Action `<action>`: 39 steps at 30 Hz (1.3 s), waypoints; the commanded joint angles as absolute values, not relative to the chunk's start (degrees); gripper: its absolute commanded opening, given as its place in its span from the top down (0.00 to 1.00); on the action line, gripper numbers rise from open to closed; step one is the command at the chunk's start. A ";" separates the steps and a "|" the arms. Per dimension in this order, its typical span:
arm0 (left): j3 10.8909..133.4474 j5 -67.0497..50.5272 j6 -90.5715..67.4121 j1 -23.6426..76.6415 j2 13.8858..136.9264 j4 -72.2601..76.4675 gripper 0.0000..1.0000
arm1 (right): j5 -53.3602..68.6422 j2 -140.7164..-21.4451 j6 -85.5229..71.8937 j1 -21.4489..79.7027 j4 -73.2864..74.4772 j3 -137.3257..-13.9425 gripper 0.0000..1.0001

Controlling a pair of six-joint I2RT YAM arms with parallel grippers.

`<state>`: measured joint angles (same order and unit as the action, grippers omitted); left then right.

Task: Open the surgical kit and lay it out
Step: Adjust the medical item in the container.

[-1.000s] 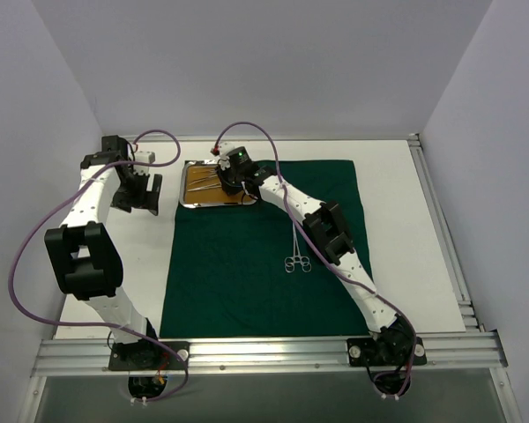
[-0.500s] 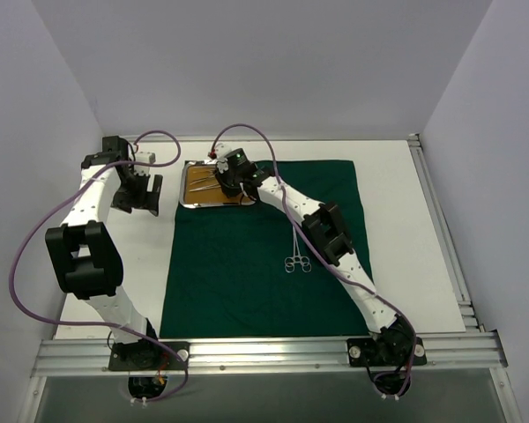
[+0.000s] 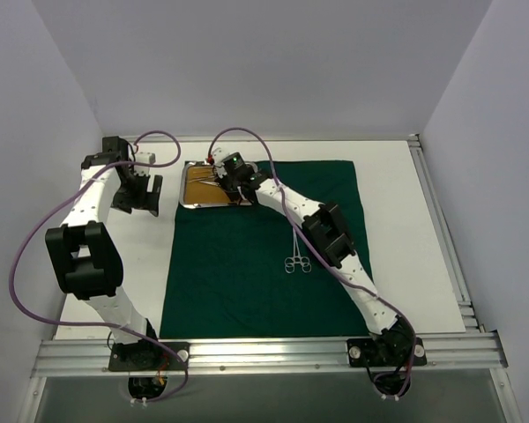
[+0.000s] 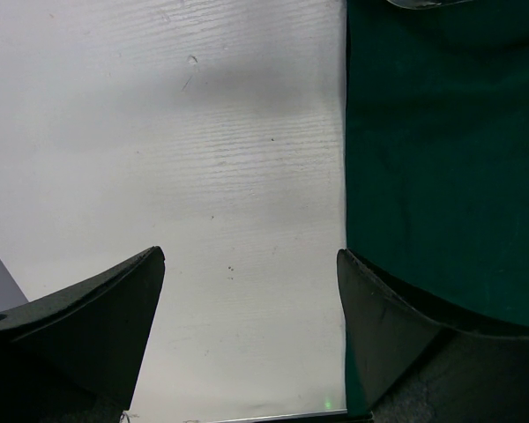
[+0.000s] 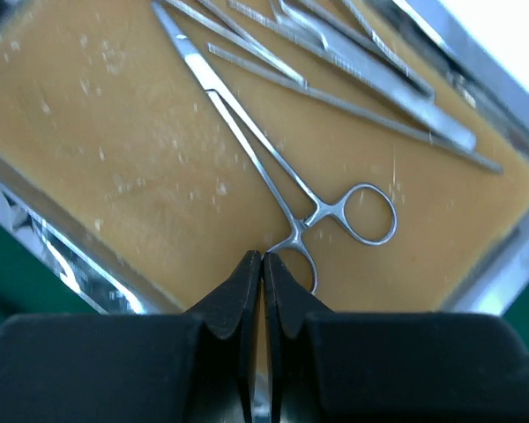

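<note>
**Top and wrist views, read left to right.** The left gripper hung over the bare white table, at 9 o'clock from the tray and apart from it. In the left wrist view its fingers stood wide apart with nothing between them. White tabletop showed in the gap, and the straight left edge of the dark green cloth wrap ran beneath the finger at 3 o'clock.

The cloth wrap lay spread flat at the middle of the table. The steel tray, orange-brown inside, sat at the cloth's 11 o'clock corner.

The right gripper reached down into the tray from its 3 o'clock side. In the right wrist view its fingertips were pressed together, no gap showing, just over the tray's floor. A ring-handled clamp lay on the tray floor, tips toward 11 o'clock and rings toward 5 o'clock. One ring was in full view; the other met the closed fingertips and was partly hidden behind them, so whether the wire was pinched could not be told. Thin straight tweezers lay at 1 o'clock from the clamp, slanting from 10 to 4 o'clock.

A second clamp lay on the cloth at 3 o'clock from its centre, rings toward 6 o'clock, partly under the right arm.
</note>
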<state>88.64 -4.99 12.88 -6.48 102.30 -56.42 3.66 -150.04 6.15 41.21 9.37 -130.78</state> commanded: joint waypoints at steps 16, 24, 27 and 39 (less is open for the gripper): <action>90.79 -5.63 13.62 -6.94 102.83 -55.90 0.11 | 1.76 -132.19 2.64 40.61 13.97 -114.70 1.00; 90.70 -6.06 13.62 -7.29 103.01 -55.99 0.11 | 7.10 -130.16 4.55 40.69 16.25 -111.44 1.00; 90.88 -6.33 13.62 -7.29 103.27 -55.90 0.11 | 10.89 -133.58 6.15 40.61 20.81 -117.65 0.91; 90.70 -6.33 13.62 -7.29 102.66 -56.25 0.11 | 11.51 -142.90 5.71 38.41 19.14 -129.98 0.68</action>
<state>88.64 -5.41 12.93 -6.92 103.33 -56.45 10.07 -138.74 5.06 39.75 16.82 -126.43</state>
